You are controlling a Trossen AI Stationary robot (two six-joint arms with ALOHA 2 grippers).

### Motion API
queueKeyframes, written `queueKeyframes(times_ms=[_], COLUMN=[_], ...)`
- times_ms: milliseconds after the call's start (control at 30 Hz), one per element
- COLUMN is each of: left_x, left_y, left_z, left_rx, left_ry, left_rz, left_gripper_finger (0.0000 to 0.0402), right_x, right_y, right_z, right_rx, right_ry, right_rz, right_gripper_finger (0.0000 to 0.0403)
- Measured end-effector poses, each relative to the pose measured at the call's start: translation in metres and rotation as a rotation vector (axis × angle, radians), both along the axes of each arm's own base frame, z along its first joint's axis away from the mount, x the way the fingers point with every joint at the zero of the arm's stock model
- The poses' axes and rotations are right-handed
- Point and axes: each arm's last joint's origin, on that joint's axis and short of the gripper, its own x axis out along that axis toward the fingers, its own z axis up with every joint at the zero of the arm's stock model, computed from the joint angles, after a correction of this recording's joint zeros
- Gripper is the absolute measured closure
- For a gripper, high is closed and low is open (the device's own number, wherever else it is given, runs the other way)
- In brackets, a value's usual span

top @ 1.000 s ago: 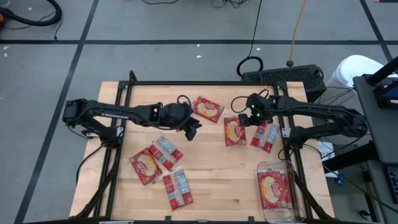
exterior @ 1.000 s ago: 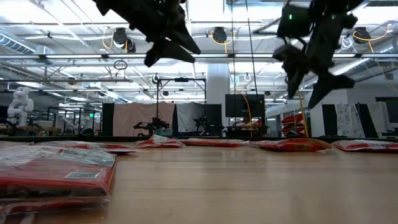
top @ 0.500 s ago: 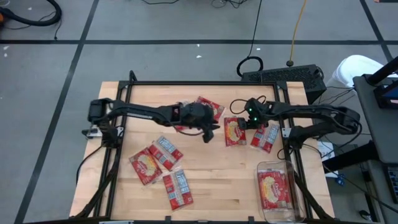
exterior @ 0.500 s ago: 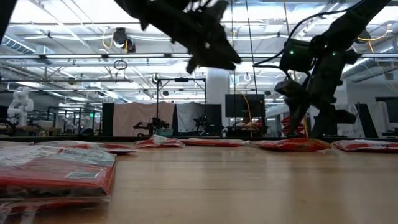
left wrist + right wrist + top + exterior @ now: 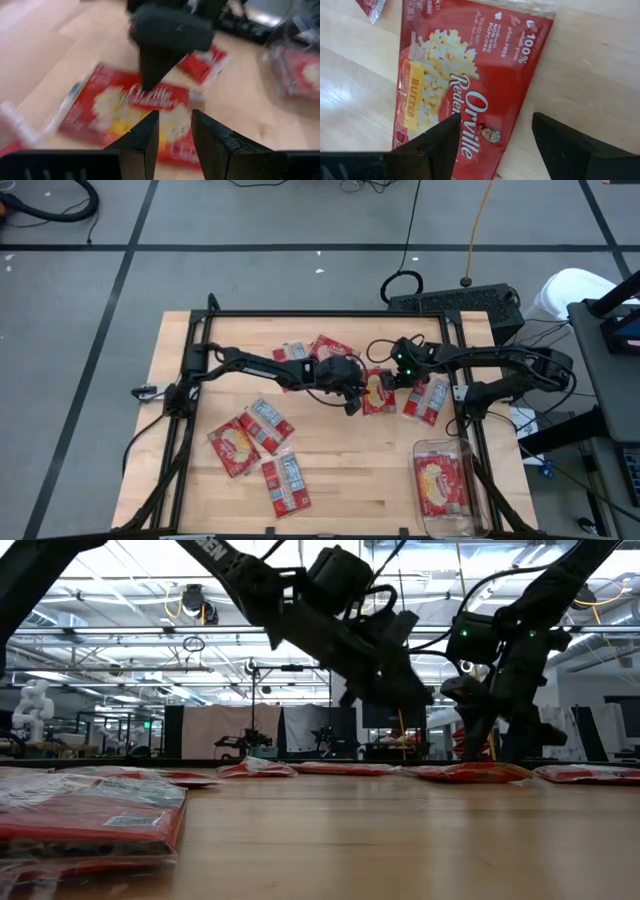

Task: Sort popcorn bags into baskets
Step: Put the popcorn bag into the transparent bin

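Several red popcorn bags lie flat on the wooden table. One, picture side up (image 5: 378, 393), lies right of centre; it also shows in the right wrist view (image 5: 470, 75) and the left wrist view (image 5: 125, 107). My right gripper (image 5: 391, 378) points down over it, open, its fingers low over the bag's face (image 5: 495, 135). My left gripper (image 5: 352, 404) hangs just left of the same bag, a little above the table, its fingers slightly apart and empty (image 5: 175, 127). The clear bin (image 5: 447, 450) stands at the near right with one bag (image 5: 442, 485) inside. My right gripper stands open, pointing down at the bag's picture face (image 5: 485, 117); I cannot tell whether its fingertips touch the bag. My left gripper touches nothing.
More bags lie at the far centre (image 5: 333, 355), right of the middle bag (image 5: 426, 401), and three at the near left (image 5: 236, 448) (image 5: 268, 425) (image 5: 285, 483). A black frame rail (image 5: 320, 315) runs along the table's far side. Bare wood lies at the near centre.
My left gripper has swung toward the table's right edge and down, from left of centre to beside the middle bag. My right gripper has come down over that bag. The bags have stayed in place.
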Motion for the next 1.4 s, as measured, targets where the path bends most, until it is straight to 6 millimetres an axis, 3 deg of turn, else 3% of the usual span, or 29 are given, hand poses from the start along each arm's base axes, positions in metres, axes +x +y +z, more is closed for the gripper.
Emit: queueKeyframes(times_ms=[633,933,1133,1400], left_x=[0.003,0.0,-0.001,-0.001], left_y=[0.002,0.002,0.002,0.001], left_z=[-0.055,-0.057,-0.058,-0.058], left_rx=[0.033,0.059,0.057,0.051], left_ry=[0.129,0.181,0.194,0.198], left_rz=[-0.084,-0.099,-0.099,-0.097], left_gripper_finger=[0.0284,0.0284,0.0284,0.0284], right_x=[0.014,0.021,0.01,0.016], right_y=[0.004,0.003,0.006,0.008], right_z=[0.005,0.01,0.003,0.0], right_rx=[0.058,0.055,0.077,0.065], right_ry=[-0.147,-0.231,-0.084,-0.096], right_rz=[0.0,0.015,-0.049,-0.06], right_gripper_finger=[0.0165,0.0165,0.0165,0.0165])
